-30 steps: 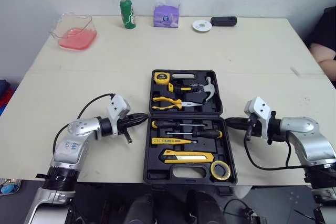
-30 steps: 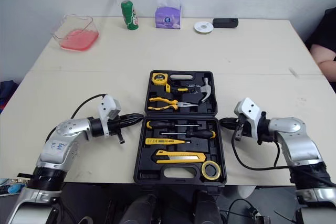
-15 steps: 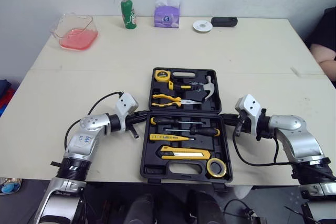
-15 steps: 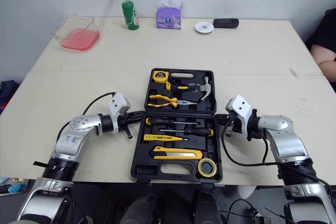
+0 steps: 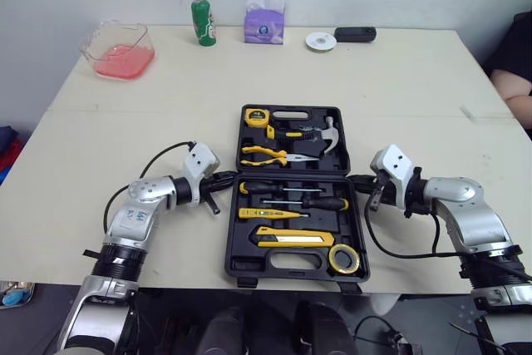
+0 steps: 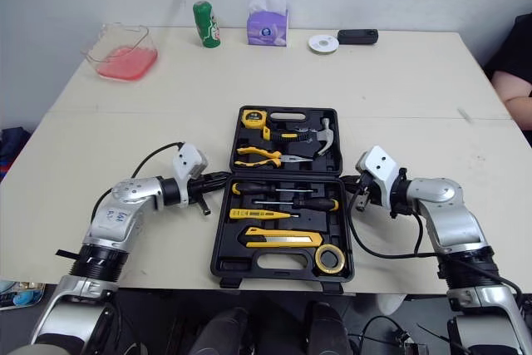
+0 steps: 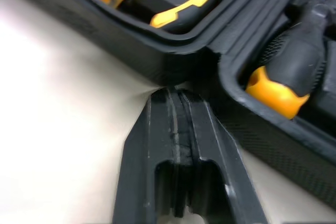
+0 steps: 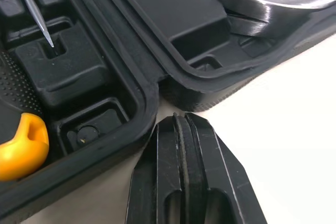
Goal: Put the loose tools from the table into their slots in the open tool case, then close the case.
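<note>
Open tool case (image 5: 233, 243) centre frame, tools (image 5: 295, 239) slotted. Left gripper (image 5: 226, 179), right gripper (image 5: 356, 180) — both pinched closed, holding nothing — tips at the case's left and right edges.

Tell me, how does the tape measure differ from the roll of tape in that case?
The tape measure is a solid block; the roll of tape is a ring with an open middle. The tape measure sits in the far left corner of the open case; the roll of tape lies in its near right corner. Both are mostly yellow and sit in slots.
</note>
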`<action>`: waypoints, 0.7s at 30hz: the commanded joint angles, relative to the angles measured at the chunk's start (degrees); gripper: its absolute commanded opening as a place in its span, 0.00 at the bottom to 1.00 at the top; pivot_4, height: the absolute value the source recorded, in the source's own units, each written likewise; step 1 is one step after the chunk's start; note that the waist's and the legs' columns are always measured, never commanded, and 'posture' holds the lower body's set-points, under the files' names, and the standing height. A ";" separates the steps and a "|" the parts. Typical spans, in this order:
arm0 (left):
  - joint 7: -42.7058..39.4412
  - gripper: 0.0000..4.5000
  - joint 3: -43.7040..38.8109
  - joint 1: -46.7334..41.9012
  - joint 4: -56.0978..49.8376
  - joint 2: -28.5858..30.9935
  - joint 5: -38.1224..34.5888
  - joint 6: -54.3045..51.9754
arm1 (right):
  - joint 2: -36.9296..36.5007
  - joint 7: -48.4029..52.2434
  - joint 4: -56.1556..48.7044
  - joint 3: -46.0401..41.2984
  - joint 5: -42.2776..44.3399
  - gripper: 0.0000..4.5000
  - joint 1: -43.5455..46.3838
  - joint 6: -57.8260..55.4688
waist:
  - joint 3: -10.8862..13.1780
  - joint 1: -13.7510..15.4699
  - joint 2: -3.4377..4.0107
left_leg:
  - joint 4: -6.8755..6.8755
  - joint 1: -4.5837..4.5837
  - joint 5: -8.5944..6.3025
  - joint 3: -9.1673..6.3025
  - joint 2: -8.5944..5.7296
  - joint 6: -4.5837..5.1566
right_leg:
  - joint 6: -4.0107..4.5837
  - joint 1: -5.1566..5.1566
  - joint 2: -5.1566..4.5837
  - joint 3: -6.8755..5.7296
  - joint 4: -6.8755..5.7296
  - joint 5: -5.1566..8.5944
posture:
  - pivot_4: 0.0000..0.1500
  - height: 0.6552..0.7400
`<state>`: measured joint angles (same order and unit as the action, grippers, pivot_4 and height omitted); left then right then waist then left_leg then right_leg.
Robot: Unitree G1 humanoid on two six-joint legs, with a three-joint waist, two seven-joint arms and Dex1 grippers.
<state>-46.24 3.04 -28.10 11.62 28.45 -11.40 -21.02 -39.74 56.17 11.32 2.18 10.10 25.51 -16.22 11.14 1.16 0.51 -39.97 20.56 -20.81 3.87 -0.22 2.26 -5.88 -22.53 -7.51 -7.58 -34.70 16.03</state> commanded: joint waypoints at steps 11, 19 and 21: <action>4.62 1.00 -11.66 -4.32 -12.59 11.79 -10.65 -33.68 | -12.77 -1.42 -11.46 -3.44 7.24 0.99 8.71 -43.48 | 0.02 0.03 0.02 | -0.01 0.14 -0.01 -0.18 0.03 -0.02 | 0.01 -0.04 -0.25 -0.01 0.09 0.00 | 1.00 1.00; 13.51 1.00 -11.41 -22.17 -8.40 4.86 -14.74 -60.24 | -7.06 -8.41 -7.93 -0.63 11.40 0.99 27.31 -69.65 | 0.01 0.09 0.01 | -0.01 0.64 0.04 -0.23 -0.07 -0.03 | 0.01 -0.49 0.05 -0.08 -0.02 0.00 | 1.00 1.00; 14.70 1.00 -10.40 -24.11 -6.76 3.92 -14.11 -60.84 | -7.41 -9.49 -8.65 2.69 10.64 0.99 28.40 -68.56 | 0.01 0.04 0.00 | 0.00 0.76 0.04 -0.16 -0.09 -0.03 | 0.00 -0.67 0.06 -0.08 -0.04 0.00 | 1.00 1.00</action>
<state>-32.64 -7.39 -50.52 4.27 32.05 -25.79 -80.85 -46.25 47.82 3.58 3.66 21.32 52.95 -84.96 11.15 1.20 0.51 -39.97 21.39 -20.77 3.75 -0.32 2.23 -5.87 -23.31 -7.43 -7.66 -34.77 16.04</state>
